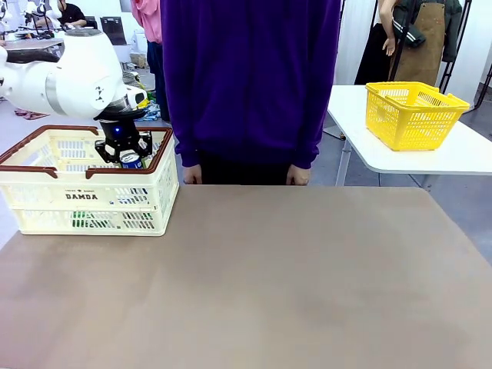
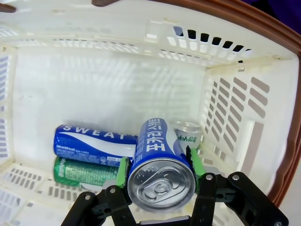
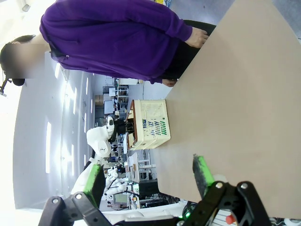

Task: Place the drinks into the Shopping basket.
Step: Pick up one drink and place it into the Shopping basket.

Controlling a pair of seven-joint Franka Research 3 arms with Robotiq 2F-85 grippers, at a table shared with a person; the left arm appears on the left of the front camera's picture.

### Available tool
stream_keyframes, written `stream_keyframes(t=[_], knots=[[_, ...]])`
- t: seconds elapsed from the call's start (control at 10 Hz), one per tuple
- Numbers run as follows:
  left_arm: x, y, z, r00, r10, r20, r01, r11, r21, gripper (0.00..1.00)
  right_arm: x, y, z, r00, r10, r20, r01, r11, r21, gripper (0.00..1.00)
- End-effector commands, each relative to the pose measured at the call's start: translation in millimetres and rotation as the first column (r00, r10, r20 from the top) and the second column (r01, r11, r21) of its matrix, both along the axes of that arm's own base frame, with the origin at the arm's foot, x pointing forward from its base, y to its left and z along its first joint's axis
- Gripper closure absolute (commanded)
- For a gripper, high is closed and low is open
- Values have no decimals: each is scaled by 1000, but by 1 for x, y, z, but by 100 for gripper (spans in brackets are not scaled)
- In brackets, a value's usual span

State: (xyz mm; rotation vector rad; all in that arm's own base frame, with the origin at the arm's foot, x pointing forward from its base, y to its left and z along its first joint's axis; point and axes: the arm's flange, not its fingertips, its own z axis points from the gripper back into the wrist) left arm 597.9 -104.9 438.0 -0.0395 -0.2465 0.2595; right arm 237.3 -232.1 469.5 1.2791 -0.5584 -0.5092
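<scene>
My left gripper (image 1: 123, 148) hangs inside the cream Shopping basket (image 1: 46, 196), shut on a blue can with white Korean lettering (image 1: 131, 160). In the left wrist view the green pads (image 2: 124, 170) clamp that blue can (image 2: 157, 141) on both sides, its silver top facing the camera. Under it, on the basket floor (image 2: 117, 89), lie a blue can marked SWEAT (image 2: 91, 140), a green can (image 2: 82, 172) and another green-lettered can (image 2: 186, 134). My right gripper (image 3: 149, 178) is open above the table, nothing between its fingers. It sees the basket (image 3: 150, 123) far off.
A person in a purple top (image 1: 250, 77) stands at the far edge, hands (image 1: 298, 176) resting by the table. A yellow mesh basket (image 1: 415, 114) sits on a separate white table at the right. The brown tabletop (image 1: 292, 277) is bare to the right of the cream basket.
</scene>
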Motion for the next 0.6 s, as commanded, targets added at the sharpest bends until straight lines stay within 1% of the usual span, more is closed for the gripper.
stream_keyframes(t=[0.0,0.3,0.5], knots=[[7,-14,-7,1000,10,-20,-10,1000,2,100,2,-1,2,1000,-3,26,3,1000,9,0],[9,-16,-16,999,11,-43,-11,1000,9,100,2,-1,2,1000,-3,26,3,1000,9,0],[9,-16,-16,999,13,-49,-13,1000,7,100,2,-1,2,1000,-3,26,3,1000,9,0]])
